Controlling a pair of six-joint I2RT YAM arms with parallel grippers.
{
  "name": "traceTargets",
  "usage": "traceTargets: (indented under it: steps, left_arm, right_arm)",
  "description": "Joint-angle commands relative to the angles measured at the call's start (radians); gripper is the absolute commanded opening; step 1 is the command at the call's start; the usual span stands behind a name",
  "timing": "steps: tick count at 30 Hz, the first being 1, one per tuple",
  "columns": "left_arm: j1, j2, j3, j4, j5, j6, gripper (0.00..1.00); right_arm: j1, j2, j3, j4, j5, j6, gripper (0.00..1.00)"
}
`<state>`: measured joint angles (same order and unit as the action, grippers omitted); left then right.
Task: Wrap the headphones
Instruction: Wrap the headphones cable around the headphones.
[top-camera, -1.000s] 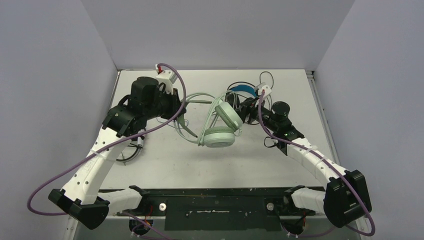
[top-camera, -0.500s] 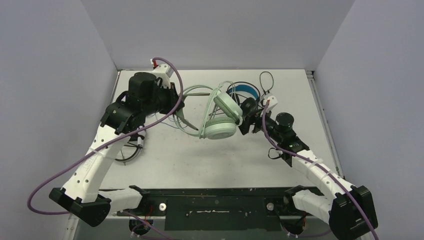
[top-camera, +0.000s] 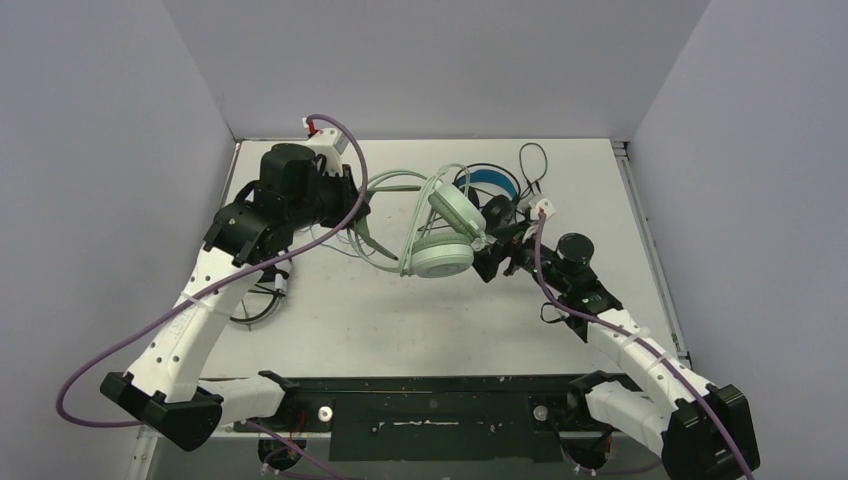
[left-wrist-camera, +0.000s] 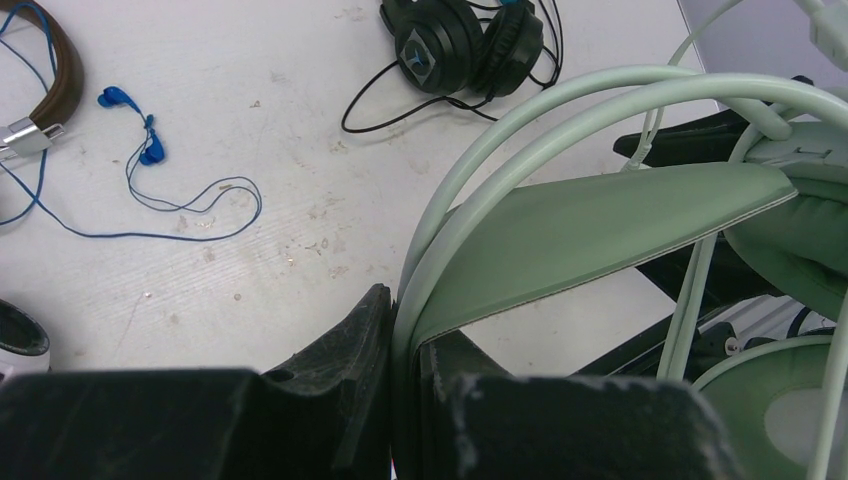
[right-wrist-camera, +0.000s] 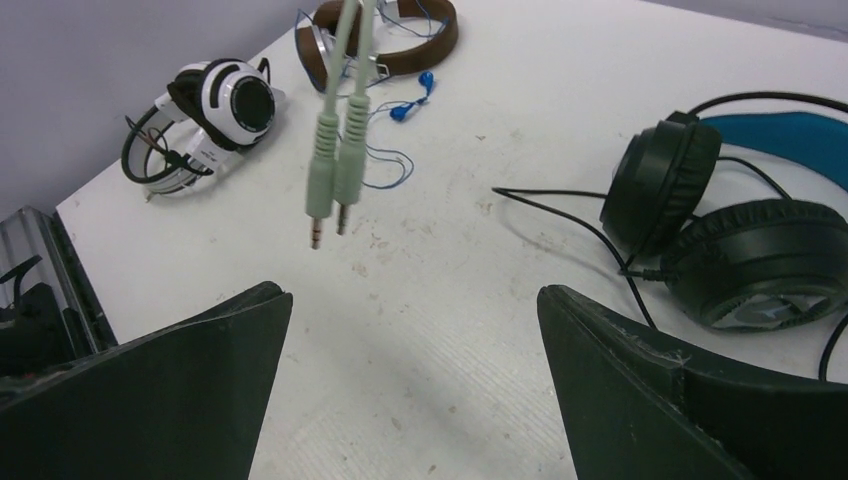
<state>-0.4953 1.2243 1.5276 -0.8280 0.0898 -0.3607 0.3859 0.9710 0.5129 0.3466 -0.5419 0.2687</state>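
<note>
1. Your left arm (top-camera: 200, 310): it rises from the near left edge of the table (top-camera: 400, 330), bends at the elbow and reaches forward and inward.
2. Your right arm (top-camera: 620, 335): it stretches low from the near right corner, diagonally toward the middle.
3. Left end effector (left-wrist-camera: 400, 340): clamped on the headband of the mint green headset (left-wrist-camera: 580, 225), which is held up at the table's centre. You cannot tell whether its lower cup touches the table.
4. Right end effector (right-wrist-camera: 408, 295): jaws wide apart, gripping nothing, just beside the mint cups. Two mint plugs (right-wrist-camera: 335, 170) dangle ahead of it.
5. White headset with black stripes (right-wrist-camera: 225, 105): on the table's left side, partly under your left arm.
6. Brown headset (right-wrist-camera: 430, 40): also on the left side, near the white one, with small blue earbuds (right-wrist-camera: 410, 100) just beside it.
7. Black headset with a blue headband (top-camera: 490, 180): far centre, behind the mint one, its black cord loose around it.
</note>
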Motion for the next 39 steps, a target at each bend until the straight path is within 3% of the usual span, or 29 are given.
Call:
traceTargets:
  steps: [1, 8, 16, 20, 23, 28, 33, 39]
  left_arm:
    - [0.005, -0.020, 0.063, 0.083, 0.032, -0.055, 0.00]
    - [0.005, -0.020, 0.064, 0.082, 0.045, -0.056, 0.00]
    - [0.006, -0.019, 0.069, 0.083, 0.049, -0.058, 0.00]
    - [0.006, -0.020, 0.068, 0.084, 0.051, -0.058, 0.00]
    - [0.006, -0.019, 0.065, 0.084, 0.049, -0.057, 0.00]
    - [0.007, -0.016, 0.059, 0.090, 0.052, -0.056, 0.00]
    - [0.008, -0.011, 0.045, 0.105, 0.061, -0.064, 0.00]
    - [0.014, -0.012, -0.005, 0.168, 0.066, -0.134, 0.00]
  right_arm:
    - [-0.004, 0.004, 0.096, 0.064, -0.076, 0.012, 0.99]
    - [-0.004, 0.050, 0.166, 0.058, -0.084, 0.036, 0.98]
    - [-0.006, 0.138, 0.203, 0.136, -0.062, 0.081, 0.87]
    - [-0.007, 0.183, 0.215, 0.180, -0.096, 0.108, 0.69]
    - [-0.007, 0.203, 0.213, 0.213, -0.117, 0.129, 0.63]
    - [-0.007, 0.219, 0.199, 0.256, -0.142, 0.154, 0.43]
    - [-0.005, 0.236, 0.183, 0.287, -0.160, 0.173, 0.02]
    - [0.016, 0.260, 0.116, 0.391, -0.163, 0.241, 0.00]
